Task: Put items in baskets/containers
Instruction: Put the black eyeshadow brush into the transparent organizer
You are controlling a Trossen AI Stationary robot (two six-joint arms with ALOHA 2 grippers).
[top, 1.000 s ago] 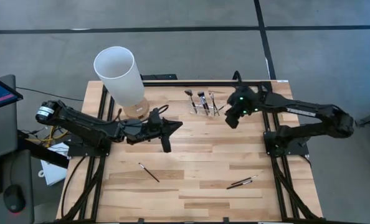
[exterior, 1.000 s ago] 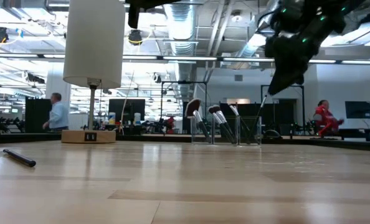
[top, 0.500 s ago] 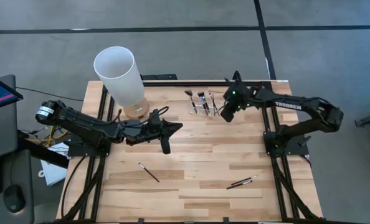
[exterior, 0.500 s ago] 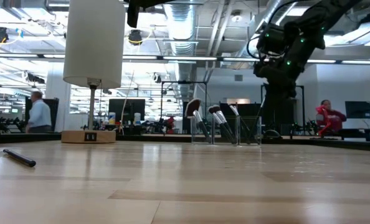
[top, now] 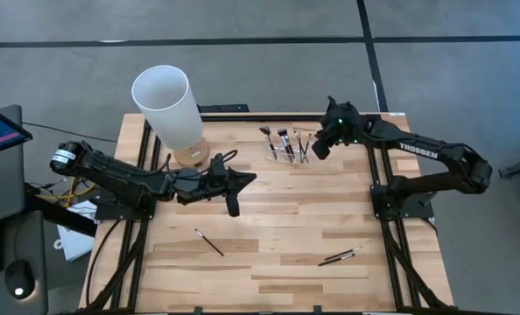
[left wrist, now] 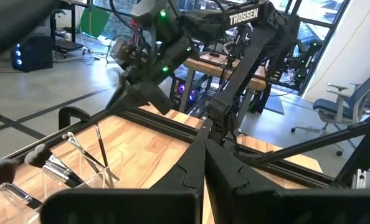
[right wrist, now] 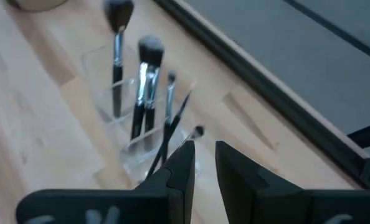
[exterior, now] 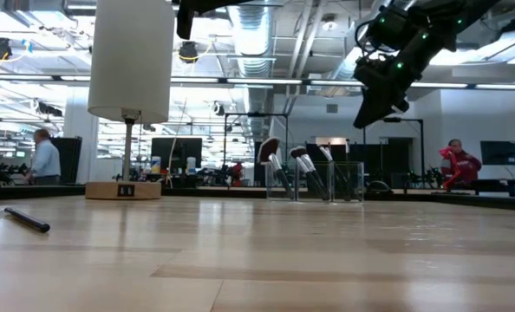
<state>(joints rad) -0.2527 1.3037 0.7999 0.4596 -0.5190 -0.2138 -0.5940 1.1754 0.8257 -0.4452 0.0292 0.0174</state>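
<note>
A: Largest items?
B: The counter point(top: 277, 219), its middle bare wood; a tall white cylinder point(top: 168, 103) at its far left edge.

A: Arms?
B: Right gripper point(top: 319, 149) hovers above and just beside the clear holder point(top: 284, 153) near the far edge, fingers slightly apart, gripping nothing. Left gripper point(top: 233, 206) is closed and empty, mid-counter.

A: Brushes?
B: Several stand in the holder. One brush point(top: 209, 241) lies front left; a pair of brushes point(top: 340, 256) lies front right.
</note>
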